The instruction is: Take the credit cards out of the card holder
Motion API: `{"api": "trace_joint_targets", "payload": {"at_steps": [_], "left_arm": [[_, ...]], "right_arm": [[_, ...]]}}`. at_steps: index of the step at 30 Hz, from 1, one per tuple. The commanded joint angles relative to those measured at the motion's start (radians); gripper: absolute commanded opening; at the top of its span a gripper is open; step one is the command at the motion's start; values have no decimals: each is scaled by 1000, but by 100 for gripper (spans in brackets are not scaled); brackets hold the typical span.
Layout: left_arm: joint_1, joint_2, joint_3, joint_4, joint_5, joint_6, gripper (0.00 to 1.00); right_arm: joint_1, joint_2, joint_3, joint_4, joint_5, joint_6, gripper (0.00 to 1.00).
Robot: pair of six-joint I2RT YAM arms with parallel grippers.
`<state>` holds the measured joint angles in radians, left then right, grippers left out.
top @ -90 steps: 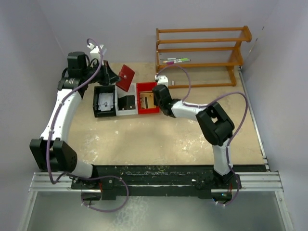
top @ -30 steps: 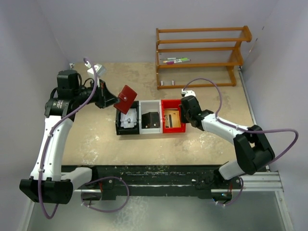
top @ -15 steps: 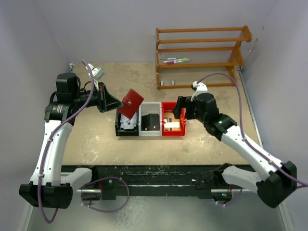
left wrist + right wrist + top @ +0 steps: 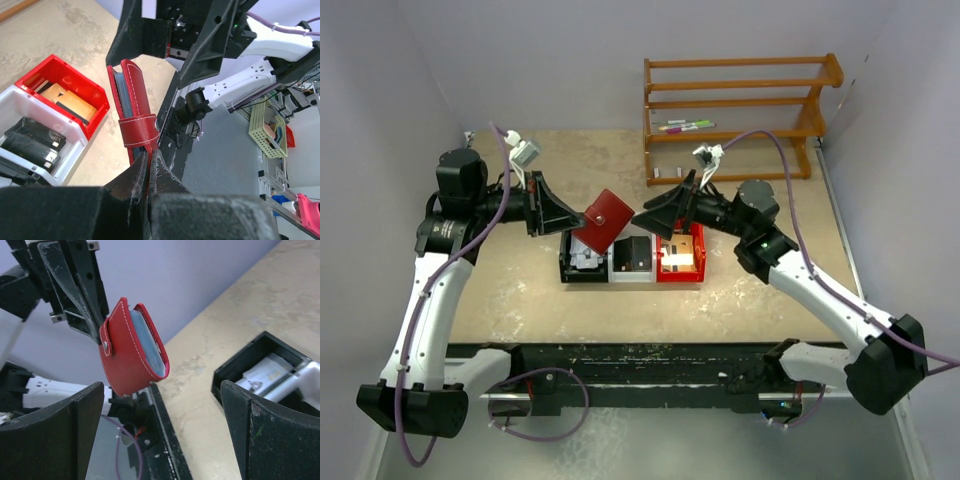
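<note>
Our left gripper (image 4: pixel 572 220) is clamped on the folded maroon leather card holder (image 4: pixel 603 220), holding it aloft. Our right gripper (image 4: pixel 645 217), fingers spread wide, faces it close by. Tan cases lie in the red plastic bin (image 4: pixel 665 275) beneath that gripper.

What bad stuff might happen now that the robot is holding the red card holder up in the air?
The left hand pinches the card holder only by one edge, so a push from the open right hand might twist it loose and drop it onto the bins below. The strap looks snapped shut around it, so tugging for cards may just yank the whole holder. The two hands are close and might bump.
</note>
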<state>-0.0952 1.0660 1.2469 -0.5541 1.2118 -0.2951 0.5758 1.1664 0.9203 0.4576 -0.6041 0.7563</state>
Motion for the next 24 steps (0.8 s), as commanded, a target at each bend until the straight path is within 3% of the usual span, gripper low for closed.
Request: {"api": "trace_joint_targets", "payload": {"at_steps": [1,4,7,14,20,21,22,24], "left_arm": [[-7,-37,2,114,65,-81,0],[-8,-39,5,101,87,-81,0],[-12,-46,12,59,97,-52,0],[-14,-24,59,-137,77,158,0],[-14,-16,61,-125,1,183,0],[-14,-17,57,-109,-36,175,8],[-14,-18,53,-92,-66,164,25],[-14,-19,43,-72,-108,144,78]], "right_arm": [[38,42,78,178,-110,78,100],[55,83,78,254,-132,130,98],[62,138,128,308,-184,180,86],[79,217,197,382,-296,243,36],[83,229,247,332,-320,231,10],[82,229,257,317,-309,229,1],[83,227,262,296,-278,230,0],[81,214,259,280,-226,215,0]]}}
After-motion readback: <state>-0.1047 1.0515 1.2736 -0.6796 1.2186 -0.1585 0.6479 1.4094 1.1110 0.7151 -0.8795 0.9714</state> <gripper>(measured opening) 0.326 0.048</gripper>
